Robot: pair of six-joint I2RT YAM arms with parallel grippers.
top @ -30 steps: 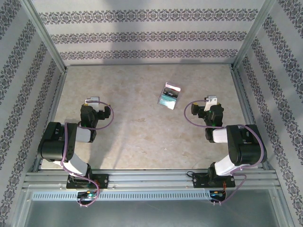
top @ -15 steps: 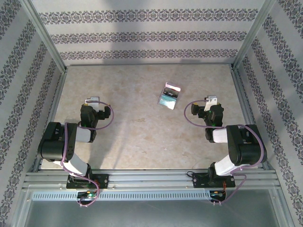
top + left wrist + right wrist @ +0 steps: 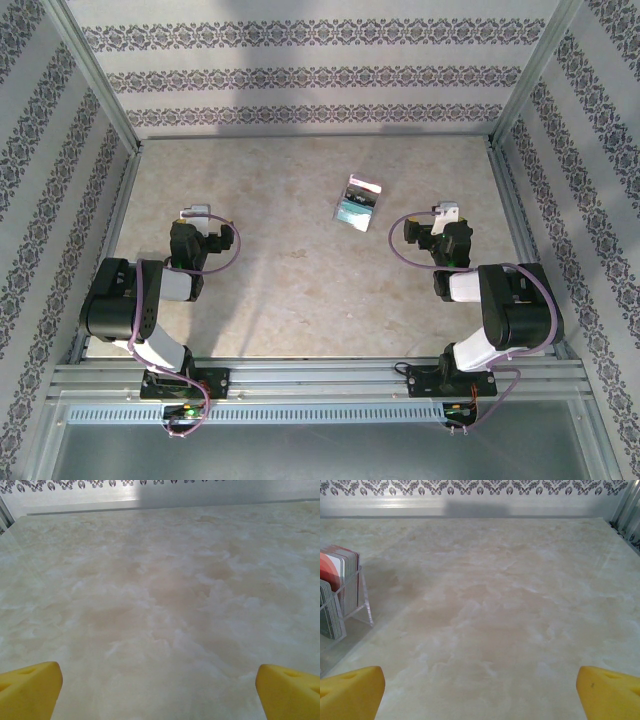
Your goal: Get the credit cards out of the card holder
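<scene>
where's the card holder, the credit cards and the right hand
card holder [image 3: 365, 605], right wrist view, clear side wall
credit cards [image 3: 349, 575], right wrist view, edges of the upright stack
right hand [image 3: 480, 697], right wrist view, midway between yellow fingertips

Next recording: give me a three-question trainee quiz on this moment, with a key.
1. True or false: the left gripper and the right gripper are both open and empty.
2. Which gripper is the card holder nearer in the top view? A: left. B: right.
3. Fill in: the cards stand ___ the card holder.
Key: 1 true; 2 B; 3 inside, none taken out yet.
</scene>
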